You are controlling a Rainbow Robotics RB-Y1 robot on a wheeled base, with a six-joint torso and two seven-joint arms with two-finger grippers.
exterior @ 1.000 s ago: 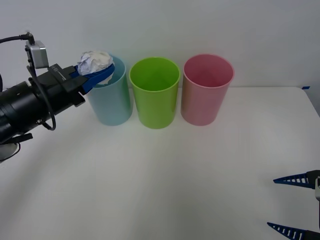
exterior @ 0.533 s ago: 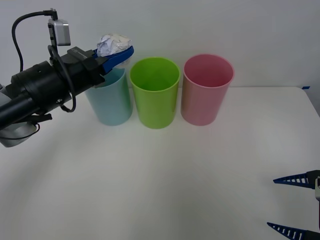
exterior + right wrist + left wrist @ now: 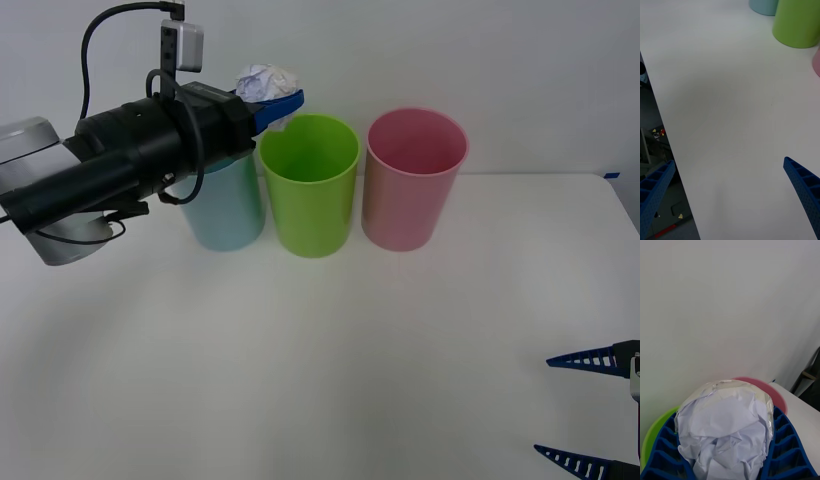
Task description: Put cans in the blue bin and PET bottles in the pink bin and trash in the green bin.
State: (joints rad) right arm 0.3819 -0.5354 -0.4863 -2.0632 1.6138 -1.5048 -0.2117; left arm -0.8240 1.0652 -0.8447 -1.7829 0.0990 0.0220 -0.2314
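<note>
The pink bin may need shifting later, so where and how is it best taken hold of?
Judging by its pose, grip the pink bin across its smooth tapered wall, coming from its open right side, since the green bin stands close on its left. The right gripper, open near the table's front edge, is free; the left gripper holds the trash.

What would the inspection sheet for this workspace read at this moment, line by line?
Surface: white table, bare in front of the bins.
Job's things: blue bin, green bin and pink bin upright in a row; trash held above the blue-green gap.
Clutter: nothing seen.
Grippers: left pincer shut on the trash; right pincer open, low over the table's near right.
Cables: black cable looping over the left arm.
Surroundings: plain white wall.
</note>
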